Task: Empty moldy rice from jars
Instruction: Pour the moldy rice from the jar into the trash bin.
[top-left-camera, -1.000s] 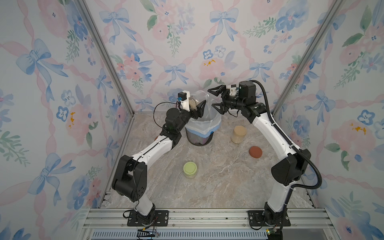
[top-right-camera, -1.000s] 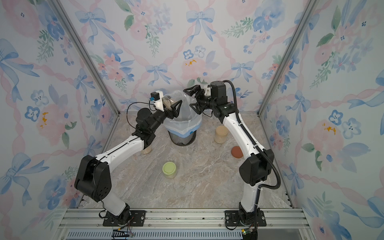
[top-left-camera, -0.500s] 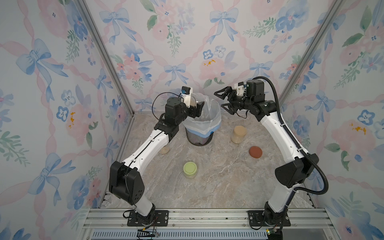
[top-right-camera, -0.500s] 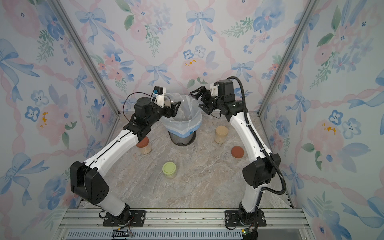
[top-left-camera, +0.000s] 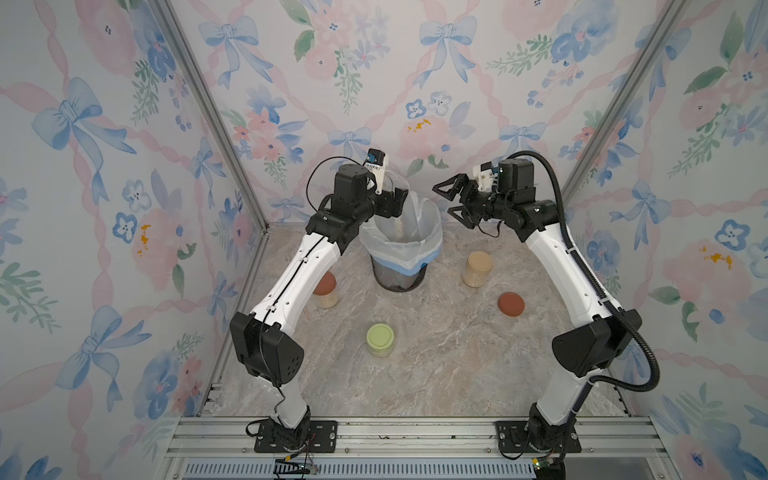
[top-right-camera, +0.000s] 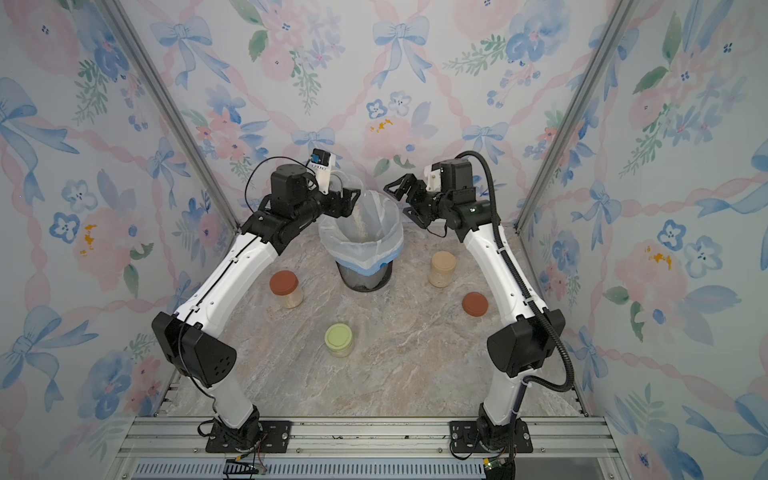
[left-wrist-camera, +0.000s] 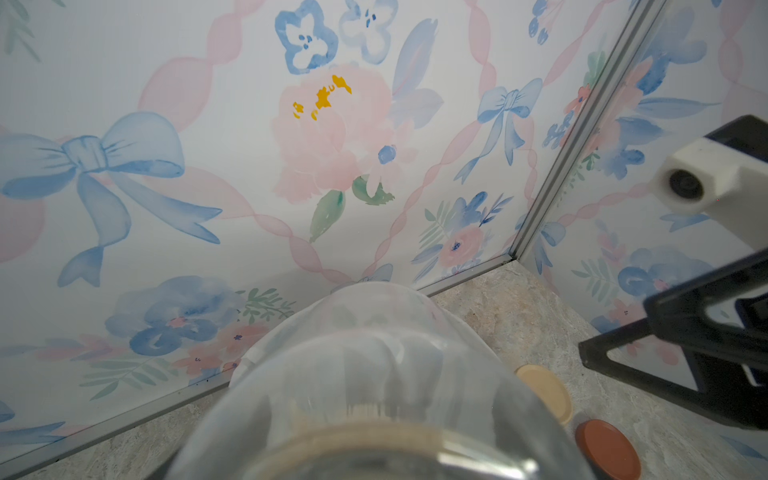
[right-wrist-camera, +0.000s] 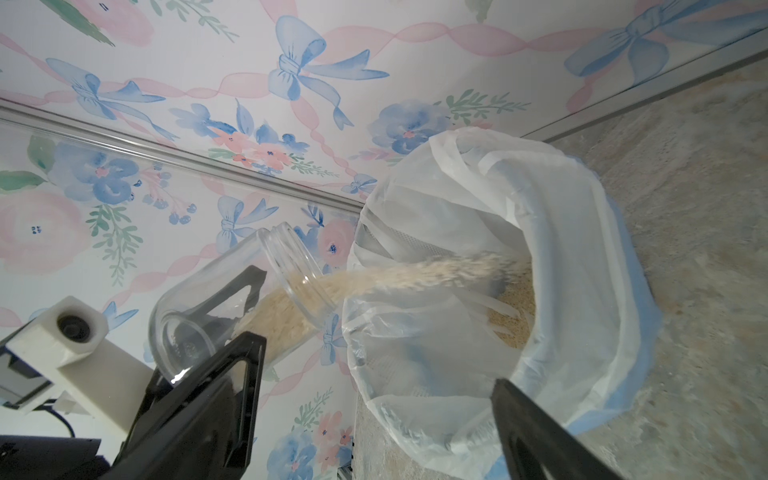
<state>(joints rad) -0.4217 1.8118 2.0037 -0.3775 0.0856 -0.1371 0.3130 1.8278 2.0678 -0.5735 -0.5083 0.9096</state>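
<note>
Both top views show three capped jars (top-left-camera: 326, 289) (top-left-camera: 478, 268) (top-left-camera: 380, 338); right wrist view, rice (right-wrist-camera: 415, 272) pouring from left gripper's (top-left-camera: 397, 198) jar (right-wrist-camera: 286, 253) (right gripper (top-left-camera: 444, 200) wide, empty).

Bin (top-left-camera: 400, 277) is noted at upper centre of both top views, stood on the table (top-left-camera: 436, 374); tilted jar (right-wrist-camera: 286, 266) is located above the bin's left rim, moldy rice (right-wrist-camera: 415, 274) passing from its mouth into the bin; left jar (top-right-camera: 286, 291) is placed lower left of the bin; right jar (top-left-camera: 478, 268) to its right; loose lid (top-left-camera: 510, 304) lower right of that; front jar (top-left-camera: 380, 340) below the bin, near centre.
</note>
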